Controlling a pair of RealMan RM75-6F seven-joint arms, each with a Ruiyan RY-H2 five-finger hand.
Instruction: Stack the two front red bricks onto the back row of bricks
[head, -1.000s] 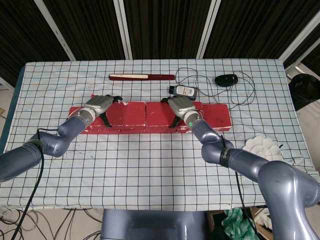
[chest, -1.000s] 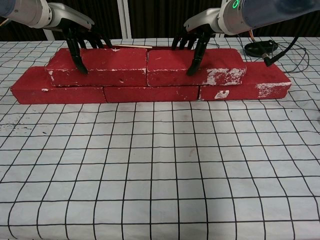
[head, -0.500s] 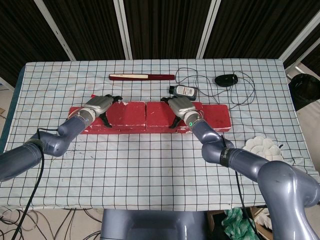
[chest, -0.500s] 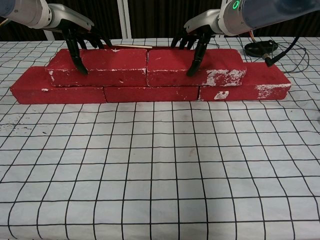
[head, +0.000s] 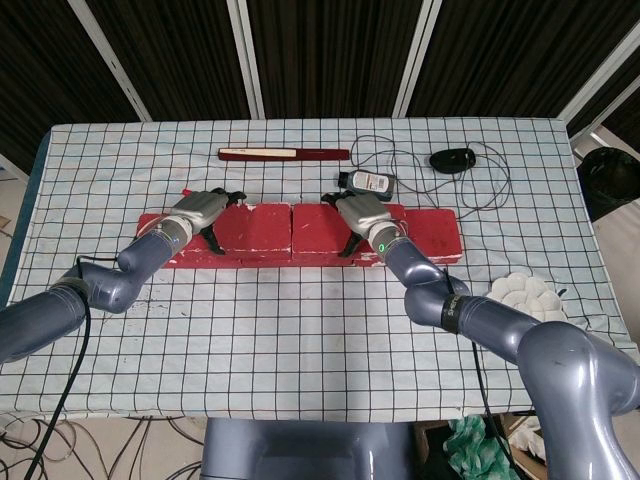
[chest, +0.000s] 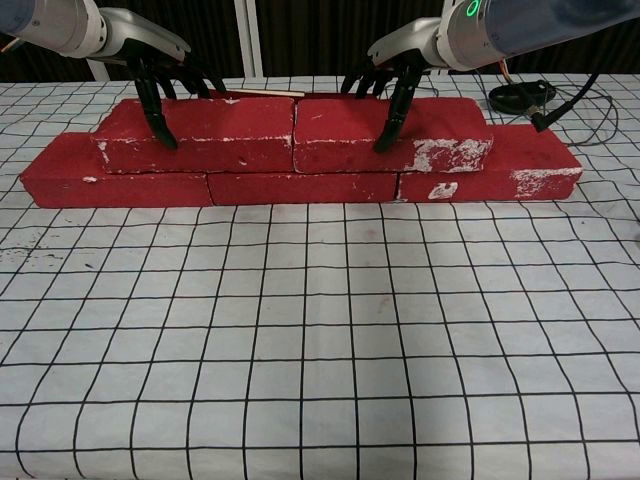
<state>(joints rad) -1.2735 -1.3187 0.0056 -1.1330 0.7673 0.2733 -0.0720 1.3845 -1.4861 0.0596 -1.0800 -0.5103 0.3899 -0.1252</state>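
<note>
Left hand (chest: 160, 85) and right hand (chest: 395, 75) straddle the stacked bricks (chest: 290, 130), fingers spread; cable (head: 480, 190) behind.

Rough matt red bricks (chest: 300, 135) with white scuffs, checked cloth tablecloth (chest: 320, 330)

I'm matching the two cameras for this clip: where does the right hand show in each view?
Head view: right hand sits just right of centre, on the upper right brick.
Chest view: it is at top right, fingers draped over that brick's front face.
Shared landmark: the seam between the two upper bricks.
</note>
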